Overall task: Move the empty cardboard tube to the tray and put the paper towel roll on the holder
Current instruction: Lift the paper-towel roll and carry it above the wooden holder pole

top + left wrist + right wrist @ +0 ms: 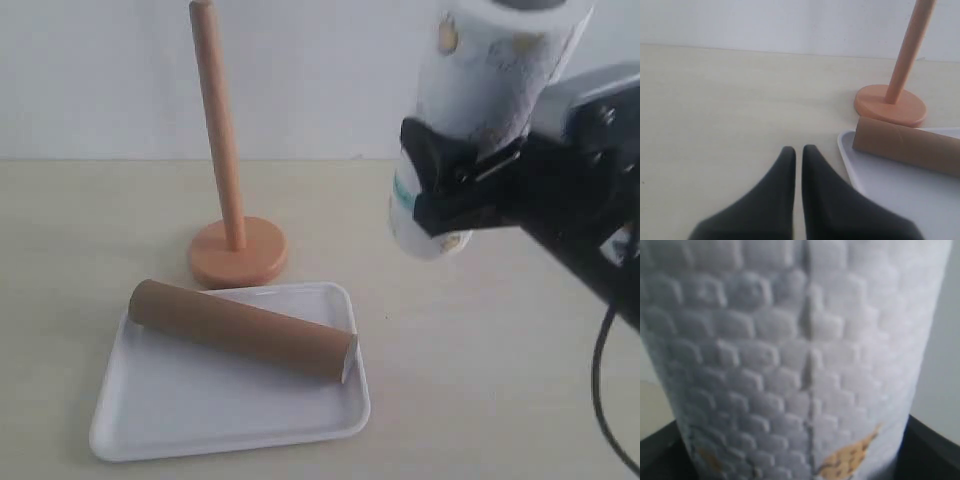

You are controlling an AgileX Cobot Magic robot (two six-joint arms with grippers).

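Observation:
The brown cardboard tube (243,329) lies slantwise in the white tray (180,415). Just behind the tray stands the wooden holder (233,215), its dowel bare. My right gripper (455,180) is shut on the paper towel roll (480,110), held high and nearly upright, to the right of the dowel. The roll (800,355) fills the right wrist view. My left gripper (798,150) is shut with nothing in it, low over the table beside the tray (890,195), the tube (905,145) and the holder (890,102). It is out of the exterior view.
A pale wooden table (500,380) meets a white wall behind the holder. The right arm's black body (580,210) and a cable hang at the right edge.

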